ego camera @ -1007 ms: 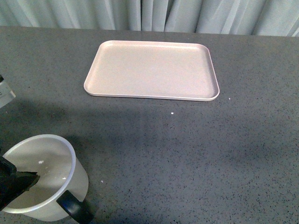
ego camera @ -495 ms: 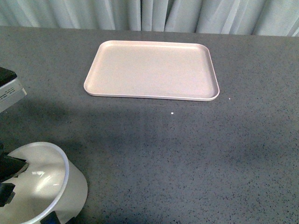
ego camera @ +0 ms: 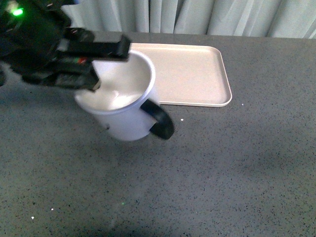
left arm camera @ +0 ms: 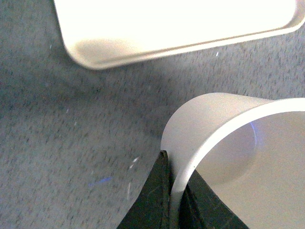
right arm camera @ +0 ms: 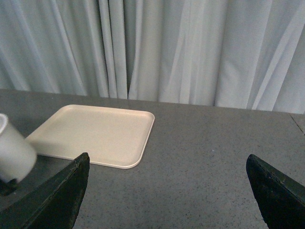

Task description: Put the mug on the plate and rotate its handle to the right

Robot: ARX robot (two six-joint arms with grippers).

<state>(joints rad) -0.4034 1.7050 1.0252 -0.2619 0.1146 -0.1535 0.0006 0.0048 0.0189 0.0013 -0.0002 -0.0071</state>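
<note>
The left gripper is closed on the rim of the mug. In the left wrist view one finger is outside the wall and the other inside, with the thin white rim pinched between them. In the front view the mug hangs tilted in the upper left of the frame, its opening turned toward the camera, and its bottom seems to be off the grey table.

The plate lies just behind the mug, toward the upper middle of the frame, with its long side running left to right. The mug covers the plate's left part in this view. I cannot say surely whether it is already above the plate, but the left wrist view shows a strip of table between them, so I judge it is a little short of the near edge.

The handle points to the lower right of the frame.

The right gripper is wide open and holds nothing, well apart from the mug. Nothing stands on the plate or between it and the mug; only a curtain is behind.
</note>
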